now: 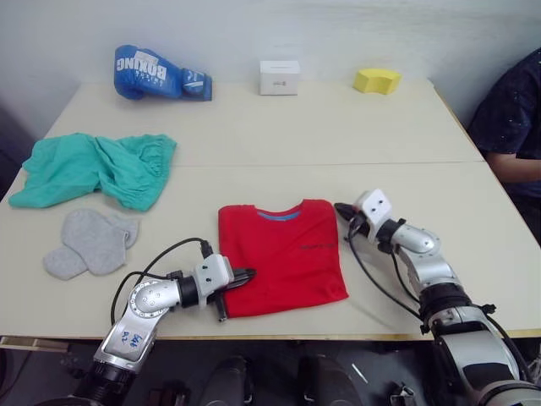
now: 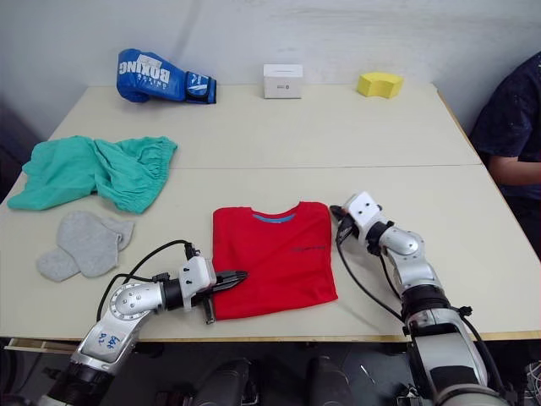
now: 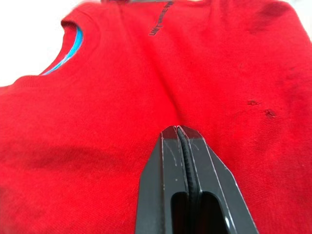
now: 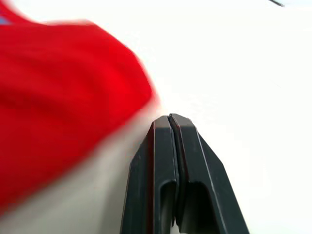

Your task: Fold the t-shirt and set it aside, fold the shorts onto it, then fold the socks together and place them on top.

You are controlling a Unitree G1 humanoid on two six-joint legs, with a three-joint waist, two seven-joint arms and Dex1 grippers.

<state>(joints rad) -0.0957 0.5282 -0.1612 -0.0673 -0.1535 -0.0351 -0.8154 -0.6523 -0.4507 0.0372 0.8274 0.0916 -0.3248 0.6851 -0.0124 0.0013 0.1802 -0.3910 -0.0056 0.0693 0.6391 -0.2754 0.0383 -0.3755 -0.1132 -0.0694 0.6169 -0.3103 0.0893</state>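
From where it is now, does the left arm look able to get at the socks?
Probably yes: the socks lie on bare table just left of the left gripper, nothing between them; its fingers are shut at the t-shirt edge.

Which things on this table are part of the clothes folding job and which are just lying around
Part of the job:
t-shirt, red, partly folded
shorts, teal-green, bunched
socks, grey

Just lying about:
boxing glove, blue
small white box
yellow sponge
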